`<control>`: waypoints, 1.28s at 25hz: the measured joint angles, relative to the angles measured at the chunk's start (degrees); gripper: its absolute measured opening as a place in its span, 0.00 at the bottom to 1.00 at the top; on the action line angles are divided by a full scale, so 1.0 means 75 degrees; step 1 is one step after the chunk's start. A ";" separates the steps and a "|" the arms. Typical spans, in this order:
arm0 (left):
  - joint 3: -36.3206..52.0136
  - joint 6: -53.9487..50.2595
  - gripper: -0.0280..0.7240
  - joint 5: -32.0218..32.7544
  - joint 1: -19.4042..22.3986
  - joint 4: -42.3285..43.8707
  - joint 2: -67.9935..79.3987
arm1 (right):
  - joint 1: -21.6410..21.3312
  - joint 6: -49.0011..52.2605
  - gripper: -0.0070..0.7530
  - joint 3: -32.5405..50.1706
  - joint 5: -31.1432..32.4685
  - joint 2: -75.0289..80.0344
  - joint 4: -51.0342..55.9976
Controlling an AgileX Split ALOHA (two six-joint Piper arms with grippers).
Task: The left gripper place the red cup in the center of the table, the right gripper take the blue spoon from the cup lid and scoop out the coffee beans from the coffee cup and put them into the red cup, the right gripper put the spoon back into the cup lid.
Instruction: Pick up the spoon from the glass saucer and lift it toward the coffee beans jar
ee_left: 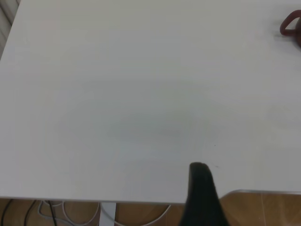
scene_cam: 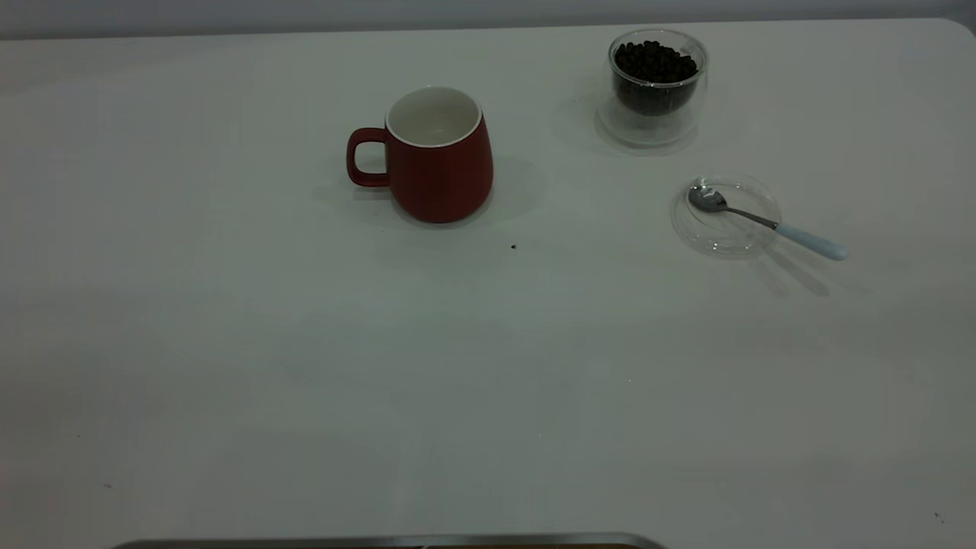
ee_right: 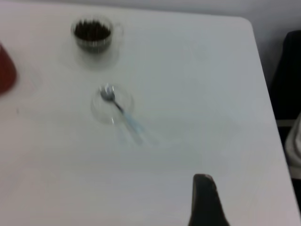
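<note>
The red cup (scene_cam: pixel 438 156) stands upright and empty left of the table's middle, handle to the left. Its handle shows in the left wrist view (ee_left: pixel 290 26) and its side in the right wrist view (ee_right: pixel 5 70). A glass coffee cup (scene_cam: pixel 656 84) full of dark beans stands at the back right, also in the right wrist view (ee_right: pixel 94 34). The blue-handled spoon (scene_cam: pixel 762 221) lies with its bowl in the clear cup lid (scene_cam: pixel 724 229), also seen from the right wrist (ee_right: pixel 120 110). The left gripper (ee_left: pixel 202 188) and right gripper (ee_right: pixel 203 197) hover near the table's front, far from everything.
One stray bean (scene_cam: pixel 513 246) lies in front of the red cup. A metal edge (scene_cam: pixel 381 541) runs along the front of the table. Cables (ee_left: pixel 56 212) hang below the table's front edge. A dark object (ee_right: pixel 287 70) stands beyond the table's right side.
</note>
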 joint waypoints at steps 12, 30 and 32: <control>0.0000 0.0035 0.82 -0.0005 0.0000 0.0000 0.0000 | 0.0000 -0.0345 0.69 -0.0171 -0.3704 0.6081 0.3519; 0.0000 0.0012 0.82 -0.0005 0.0000 0.0000 -0.0009 | -0.1634 -0.7375 0.69 -0.0457 -0.3300 1.2081 1.1455; 0.0000 0.0012 0.82 -0.0005 0.0000 0.0000 -0.0009 | -0.1779 -0.7757 0.69 -0.0472 -0.3133 1.2617 1.1721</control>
